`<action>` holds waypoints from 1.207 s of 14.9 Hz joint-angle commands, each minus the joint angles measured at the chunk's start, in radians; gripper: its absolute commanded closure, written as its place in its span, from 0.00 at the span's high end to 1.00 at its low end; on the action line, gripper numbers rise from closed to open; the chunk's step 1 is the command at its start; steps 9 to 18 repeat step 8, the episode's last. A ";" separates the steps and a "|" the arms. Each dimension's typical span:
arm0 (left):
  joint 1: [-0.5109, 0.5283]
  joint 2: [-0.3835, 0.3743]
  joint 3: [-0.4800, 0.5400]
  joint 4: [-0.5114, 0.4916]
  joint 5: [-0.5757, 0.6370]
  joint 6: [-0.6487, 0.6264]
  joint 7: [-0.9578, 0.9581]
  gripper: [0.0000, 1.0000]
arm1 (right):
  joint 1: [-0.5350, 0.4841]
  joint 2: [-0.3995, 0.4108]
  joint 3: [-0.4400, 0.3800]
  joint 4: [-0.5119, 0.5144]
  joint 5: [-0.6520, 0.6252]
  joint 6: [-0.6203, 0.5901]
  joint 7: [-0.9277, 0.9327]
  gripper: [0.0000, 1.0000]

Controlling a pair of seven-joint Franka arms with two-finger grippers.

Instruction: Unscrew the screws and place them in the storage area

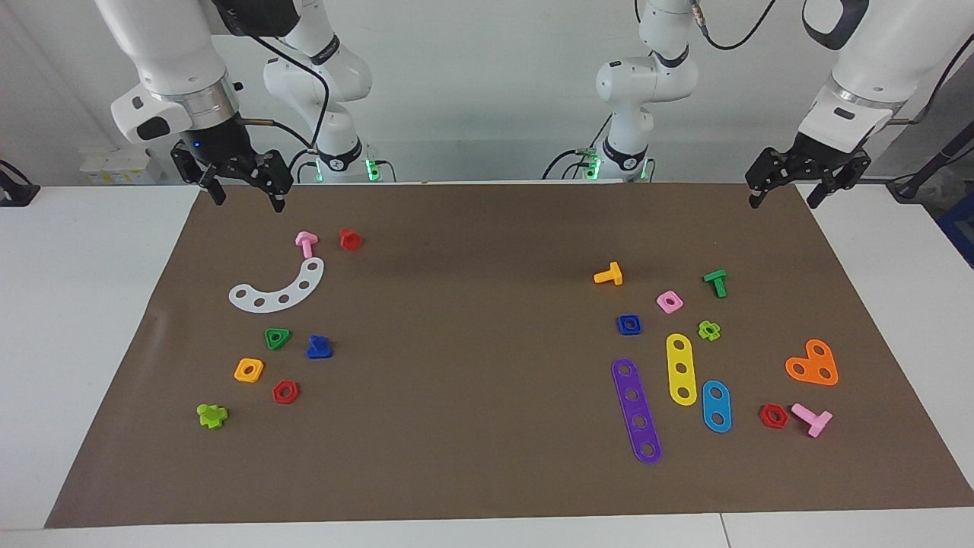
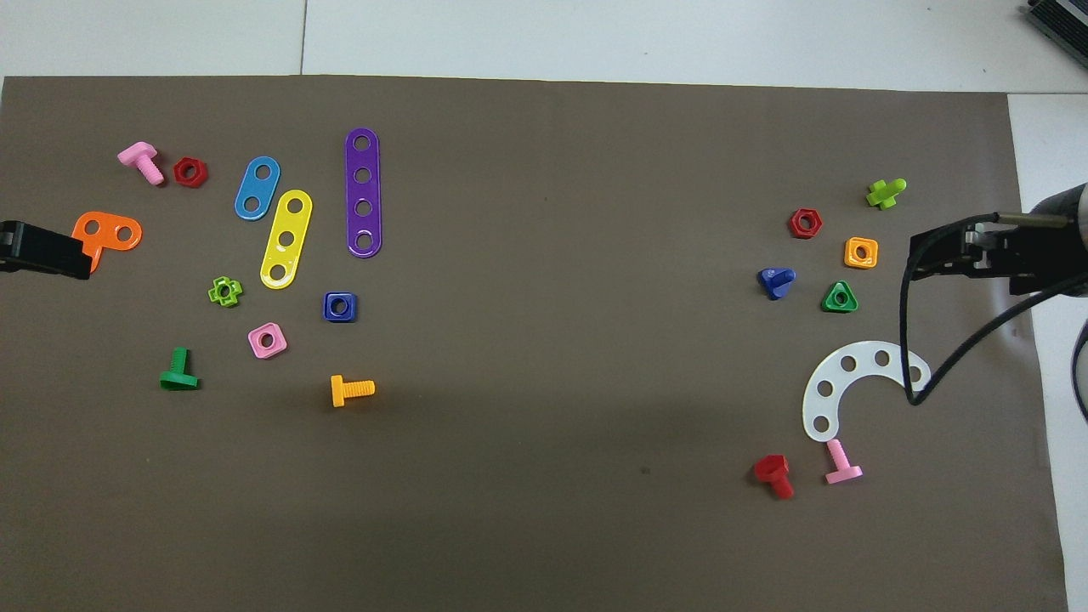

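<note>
The dark-blue bolt (image 1: pixel 319 347) lies on the brown mat toward the right arm's end, beside a green triangular nut (image 1: pixel 277 338). It also shows in the overhead view (image 2: pixel 776 281). My right gripper (image 1: pixel 245 199) is open and empty, raised over the mat's corner at the right arm's end, well apart from the bolt. It also shows in the overhead view (image 2: pixel 939 253). My left gripper (image 1: pixel 784 199) is open and empty, and waits raised over the mat's corner at the left arm's end. It also shows in the overhead view (image 2: pixel 44 249).
Around the blue bolt lie a white curved plate (image 1: pixel 278 289), a pink bolt (image 1: pixel 306 243), a red bolt (image 1: pixel 350 239), and orange (image 1: pixel 249 370), red (image 1: pixel 285 392) and light-green pieces. Toward the left arm's end lie a dark-blue square nut (image 1: pixel 628 325), strips, bolts and nuts.
</note>
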 commanded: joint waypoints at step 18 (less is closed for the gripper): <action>0.011 -0.030 -0.005 -0.033 0.000 0.002 -0.004 1.00 | -0.011 -0.036 0.002 -0.054 0.019 -0.005 -0.034 1.00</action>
